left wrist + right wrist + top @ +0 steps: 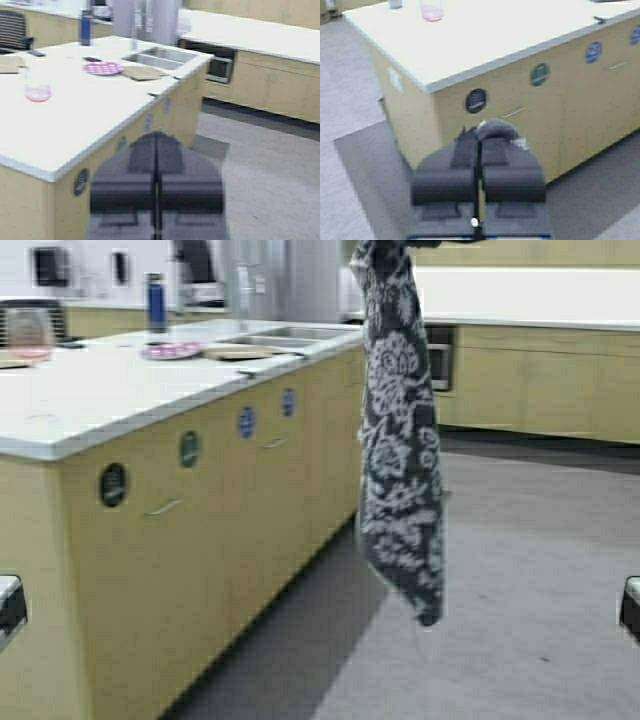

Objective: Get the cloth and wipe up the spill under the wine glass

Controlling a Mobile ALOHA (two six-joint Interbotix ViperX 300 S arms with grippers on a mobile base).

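The cloth (400, 440), dark grey with a white paisley print, hangs long and straight from the top of the high view, in front of the island's corner. My right gripper (480, 137) is shut on a bunched end of the cloth (496, 131). My left gripper (156, 137) is shut and empty, pointing at the island's side. The wine glass (28, 335) with pink liquid stands far left on the white island top; it also shows in the left wrist view (37, 86) and the right wrist view (431, 10). I cannot make out a spill under it.
The island counter (120, 390) with yellow cabinet fronts fills the left. On it are a pink plate (170, 350), a blue bottle (155, 302) and a sink (290, 335). Grey floor (530, 570) lies open to the right; a back counter (530, 300) runs behind.
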